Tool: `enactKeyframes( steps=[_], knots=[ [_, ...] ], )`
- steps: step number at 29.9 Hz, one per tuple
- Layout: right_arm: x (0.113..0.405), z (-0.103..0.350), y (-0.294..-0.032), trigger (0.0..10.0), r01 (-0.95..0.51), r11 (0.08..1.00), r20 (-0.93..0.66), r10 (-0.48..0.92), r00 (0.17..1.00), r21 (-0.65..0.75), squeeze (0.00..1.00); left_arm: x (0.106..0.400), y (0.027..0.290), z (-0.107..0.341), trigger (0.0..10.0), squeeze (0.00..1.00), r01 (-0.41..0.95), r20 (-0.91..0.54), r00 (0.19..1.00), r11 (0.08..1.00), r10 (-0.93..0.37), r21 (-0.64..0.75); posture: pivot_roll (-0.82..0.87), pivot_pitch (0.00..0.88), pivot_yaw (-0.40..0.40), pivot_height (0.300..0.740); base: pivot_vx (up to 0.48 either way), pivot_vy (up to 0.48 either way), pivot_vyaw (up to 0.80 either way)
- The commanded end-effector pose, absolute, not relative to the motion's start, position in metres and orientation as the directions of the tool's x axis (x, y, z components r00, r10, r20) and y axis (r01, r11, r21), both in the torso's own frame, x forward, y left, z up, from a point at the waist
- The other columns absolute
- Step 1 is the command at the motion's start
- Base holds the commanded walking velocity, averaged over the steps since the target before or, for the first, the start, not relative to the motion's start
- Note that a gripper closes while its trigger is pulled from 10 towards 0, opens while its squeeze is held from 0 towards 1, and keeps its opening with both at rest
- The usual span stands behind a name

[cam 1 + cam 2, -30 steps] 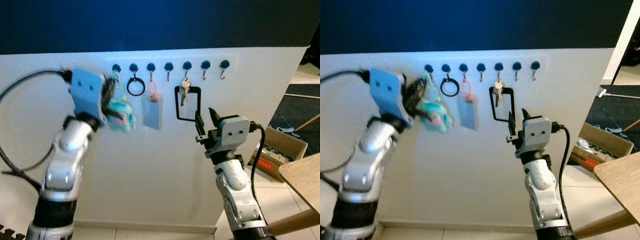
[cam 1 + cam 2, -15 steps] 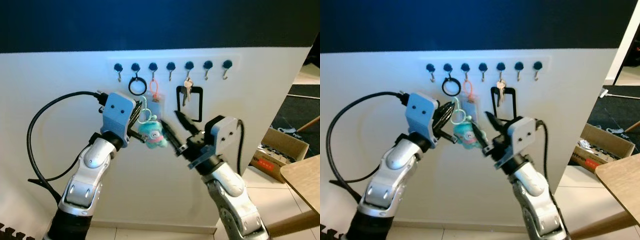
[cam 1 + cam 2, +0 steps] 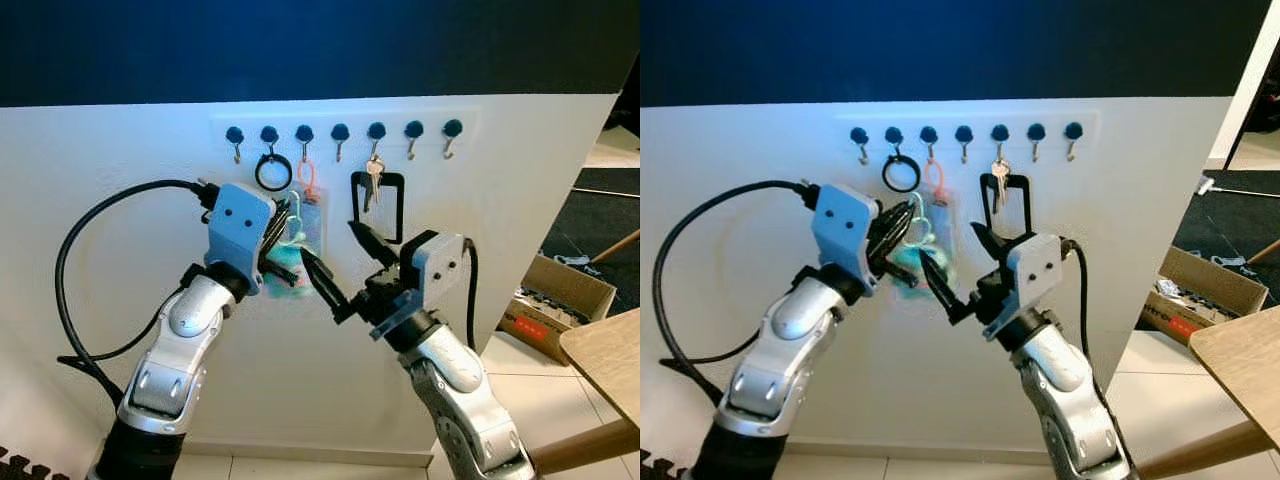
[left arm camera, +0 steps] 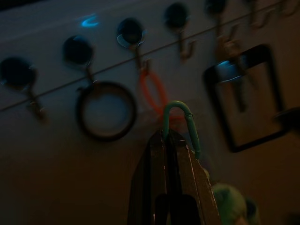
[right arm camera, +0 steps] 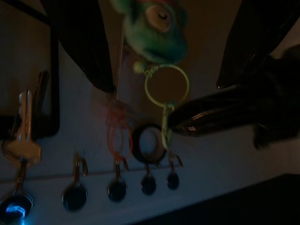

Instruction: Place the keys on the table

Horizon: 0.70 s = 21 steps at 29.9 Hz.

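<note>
Holding the green loop (image 4: 180,123) of the plush keychain (image 5: 154,21) pinched in closed fingers, left gripper (image 3: 283,238) has drawn off the hook rail (image 3: 340,130); right gripper (image 3: 345,265) (fingers spread) has moved in, suggesting a handover; table (image 3: 605,352) lies at far right.

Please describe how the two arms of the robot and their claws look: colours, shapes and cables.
Both arms are silver with rounded segments and black joints. Each wrist carries a light blue boxy housing. The left claw and right claw each have two long, tapering black fingers. A thick black cable loops from the left wrist; a thinner one runs along the right arm.
</note>
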State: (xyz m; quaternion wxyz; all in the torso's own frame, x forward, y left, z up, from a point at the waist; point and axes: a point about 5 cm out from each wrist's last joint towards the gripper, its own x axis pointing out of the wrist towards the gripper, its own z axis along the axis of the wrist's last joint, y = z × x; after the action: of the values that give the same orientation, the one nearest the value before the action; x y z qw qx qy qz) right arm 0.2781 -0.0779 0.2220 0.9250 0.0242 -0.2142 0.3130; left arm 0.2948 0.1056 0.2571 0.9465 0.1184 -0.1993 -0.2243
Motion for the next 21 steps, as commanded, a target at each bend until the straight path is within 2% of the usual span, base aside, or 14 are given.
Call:
enactKeyframes(
  steps=[1,5,12,21],
  knots=[
    [0.283,0.218,-0.075,10.0,-0.59,0.804,0.395,0.565,0.724,-0.068,0.0,0.29,0.1,0.258,10.0,0.0,0.417,0.327,0.8,0.858,-0.503,0.299,0.02,0.085,0.055,0.74,0.0,0.0,0.0],
    [0.291,0.215,-0.068,10.0,-0.599,0.8,0.389,0.562,0.73,-0.031,0.0,0.286,0.095,0.262,10.0,0.0,0.437,0.339,0.782,0.848,-0.523,0.299,0.02,0.085,0.053,0.74,0.0,0.0,0.0],
    [0.291,0.217,-0.051,10.0,-0.67,0.742,0.393,0.622,0.677,-0.021,0.0,0.283,0.09,0.265,10.0,0.0,0.457,0.345,0.766,0.837,-0.542,0.299,0.02,0.082,0.052,0.74,0.0,0.0,0.0],
    [0.294,0.222,-0.047,10.0,-0.669,0.743,0.422,0.615,0.666,-0.027,0.0,0.282,0.089,0.264,10.0,0.0,0.468,0.339,0.762,0.831,-0.551,0.299,0.03,0.079,0.051,0.74,0.0,0.0,0.0]
  ],
)
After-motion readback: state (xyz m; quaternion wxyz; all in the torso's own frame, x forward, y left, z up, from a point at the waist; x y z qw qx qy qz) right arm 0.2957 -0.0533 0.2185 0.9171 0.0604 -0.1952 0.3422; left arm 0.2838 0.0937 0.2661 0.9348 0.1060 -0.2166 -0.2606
